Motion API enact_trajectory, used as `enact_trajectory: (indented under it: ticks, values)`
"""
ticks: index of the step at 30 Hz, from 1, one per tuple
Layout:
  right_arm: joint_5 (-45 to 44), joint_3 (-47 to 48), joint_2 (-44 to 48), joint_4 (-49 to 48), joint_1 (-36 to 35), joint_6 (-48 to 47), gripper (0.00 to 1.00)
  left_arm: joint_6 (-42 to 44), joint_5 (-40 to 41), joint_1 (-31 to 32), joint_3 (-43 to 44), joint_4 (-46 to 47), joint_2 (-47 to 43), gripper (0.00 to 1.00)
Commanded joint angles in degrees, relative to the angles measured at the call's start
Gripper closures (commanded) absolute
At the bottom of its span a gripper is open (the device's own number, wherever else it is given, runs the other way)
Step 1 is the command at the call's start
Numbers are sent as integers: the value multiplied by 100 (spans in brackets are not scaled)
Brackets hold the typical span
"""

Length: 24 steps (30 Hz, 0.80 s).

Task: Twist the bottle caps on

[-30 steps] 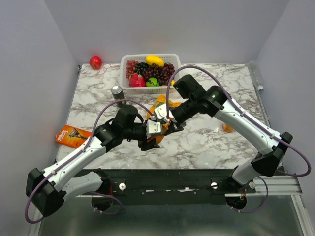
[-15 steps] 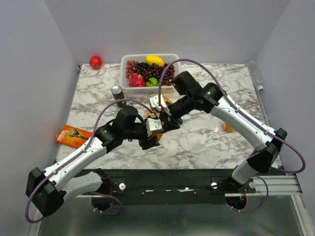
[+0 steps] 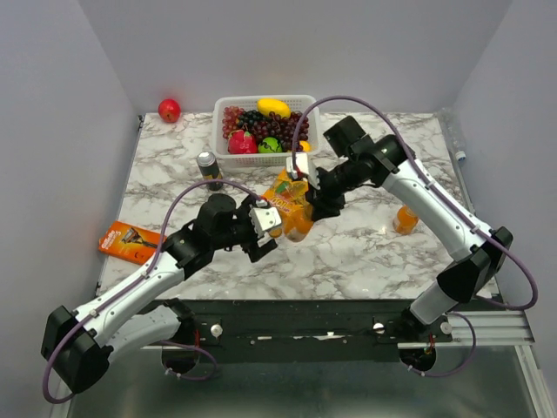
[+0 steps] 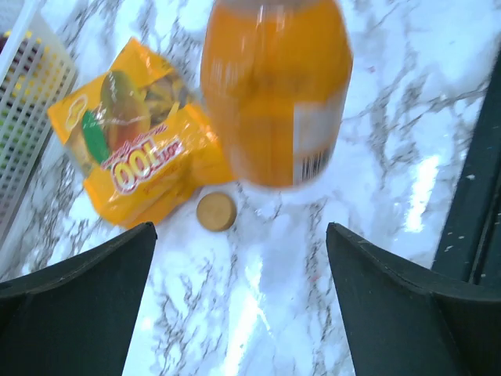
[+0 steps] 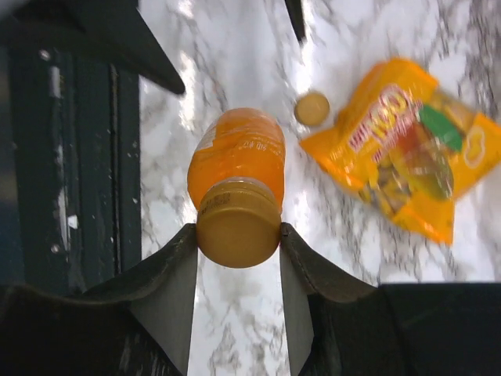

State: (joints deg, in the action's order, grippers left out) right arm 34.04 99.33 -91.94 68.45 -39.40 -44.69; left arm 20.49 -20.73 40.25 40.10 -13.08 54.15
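golden cap (image 5: 238,227) on the orange bottle (image 5: 239,153) sits pinched between right fingers (image 5: 168,290); left fingers (image 4: 74,313) gape wide, empty.

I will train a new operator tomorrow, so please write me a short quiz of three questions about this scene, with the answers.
1. True or false: the left gripper is closed on the orange bottle.
2. Where does the right gripper pinch that bottle? A the fitted cap; B the label; C the base.
3. What lies right beside the loose cap on the table?
Key: 1 false; 2 A; 3 the yellow snack bag.
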Motion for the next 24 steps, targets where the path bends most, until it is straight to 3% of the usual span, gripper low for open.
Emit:
enact_trajectory:
  ticks: [1,14,19,24]
  values:
    - [-837,235,-235,415,729,13,89,332,588,-210,-213,-54,-177,1]
    - [-2454,2229,-2441,503,2533,-225,90,245,166,-781,104,-485,-106,1]
    - [-2561,2381,-2890,433,2876,-67,89,210,87,-896,147,-494,-63,1]
    - [-2341,1960,-2838,213,2903,74,87,166,25,-975,192,-529,8,1]
